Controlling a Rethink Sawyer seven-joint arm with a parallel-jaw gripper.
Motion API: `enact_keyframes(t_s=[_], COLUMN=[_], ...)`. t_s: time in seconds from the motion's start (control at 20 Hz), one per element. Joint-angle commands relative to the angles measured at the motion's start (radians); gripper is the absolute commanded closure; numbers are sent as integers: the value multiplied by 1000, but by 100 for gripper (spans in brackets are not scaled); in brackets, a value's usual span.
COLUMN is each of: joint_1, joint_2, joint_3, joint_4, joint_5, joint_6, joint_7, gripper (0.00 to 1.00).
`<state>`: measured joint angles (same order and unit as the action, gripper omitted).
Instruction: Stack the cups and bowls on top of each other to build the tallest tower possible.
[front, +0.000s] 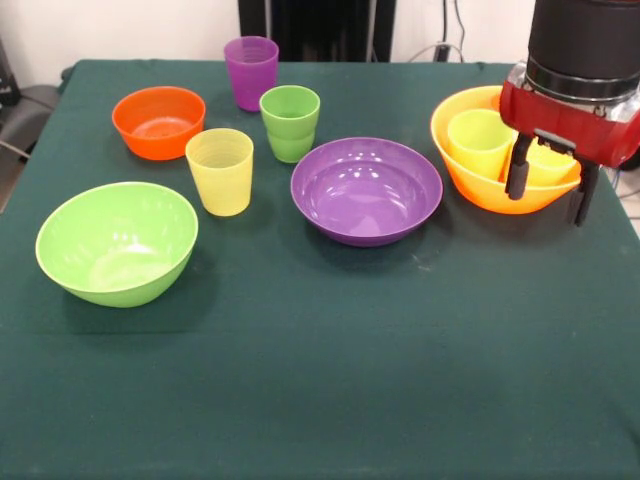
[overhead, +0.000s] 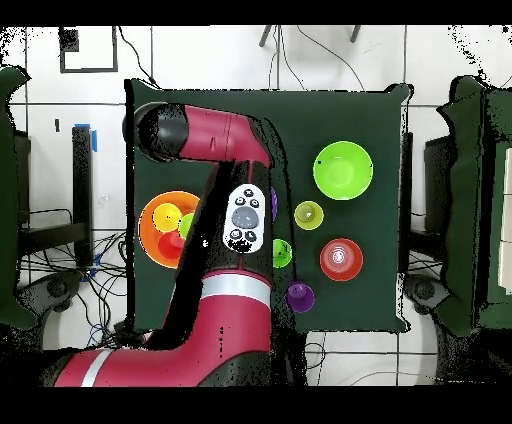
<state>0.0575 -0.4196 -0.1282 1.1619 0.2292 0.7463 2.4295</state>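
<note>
Largest yellow-orange bowl (front: 470, 170) stands on the green-clothed table (front: 320, 380) at the right side of the front view. It is glossy and deep, and holds two cups side by side: a lime green cup (front: 478, 140), upright with its mouth up, and a yellow-orange cup (front: 548, 163) to its right, mostly hidden behind the arm. This is the only nesting on the table so far.

Gripper (front: 550, 192) hangs at the bowl's right half, red housing above, two black fingers (front: 517, 172) pointing down. Fingers are spread apart and empty: one overlaps the bowl's interior between the two cups, the other falls outside the bowl's right rim. Neither finger touches the bowl or a cup.

Loose pieces, all upright and separate:
- wide purple bowl (front: 366, 190), centre, just left of the yellow-orange bowl
- lime green bowl (front: 117, 242), front left
- small orange bowl (front: 158, 121), far left
- purple cup (front: 251, 72), at the far edge
- green ribbed cup (front: 290, 122), just in front of the purple cup
- pale yellow cup (front: 221, 171), between the orange bowl and the purple bowl

Overhead view: arm covers much of the yellow-orange bowl's side of the table.
</note>
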Motion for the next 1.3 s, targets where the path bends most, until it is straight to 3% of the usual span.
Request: enact_keyframes(t_s=[0.05, 0.35, 1.3], joint_1=[17, 40, 94], joint_2=[-34, -71, -43], joint_3=[43, 48, -5], joint_4=[78, 163, 233], joint_5=[-3, 21, 4], joint_6=[67, 42, -63], joint_7=[95, 128, 120], gripper=[0, 0, 0])
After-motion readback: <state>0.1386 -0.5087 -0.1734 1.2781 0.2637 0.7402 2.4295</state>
